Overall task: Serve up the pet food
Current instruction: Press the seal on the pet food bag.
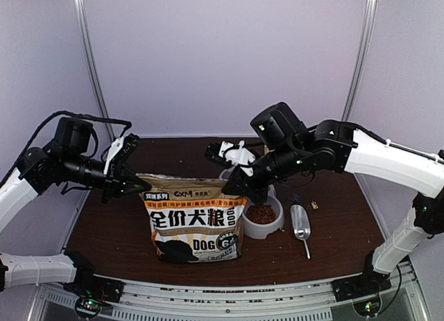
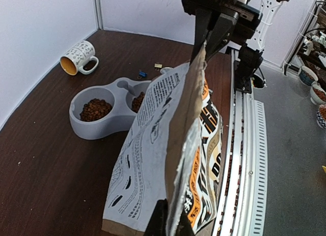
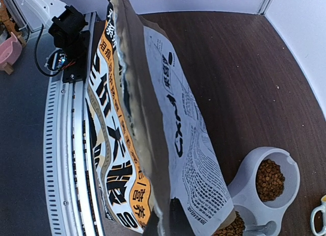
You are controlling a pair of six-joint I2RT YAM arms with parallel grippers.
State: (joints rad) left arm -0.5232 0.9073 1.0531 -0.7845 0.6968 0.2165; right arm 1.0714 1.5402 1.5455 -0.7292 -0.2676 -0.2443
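The left gripper point(image 1: 132, 184) and the right gripper point(image 1: 234, 187) each pinch a top corner of the bag point(image 1: 194, 220), which stands upright near the front edge of the table point(image 1: 111, 238). Pet food point(image 1: 261, 213) already lies in both hollows of the bowl point(image 1: 279, 227) just beside it, so serving looks nearly done. Next, the right gripper likely needs to let go while the left one holds on so the bag does not tip.

There was one printed paper bag point(image 1: 194, 220), one grey double bowl point(image 2: 81, 129) with two wells, two heaps of pet food point(image 2: 95, 109), one mug point(image 2: 77, 57), one metal scoop point(image 1: 300, 224), and two pincers: the left pincer point(image 1: 137, 186) and the right pincer point(image 1: 233, 189).
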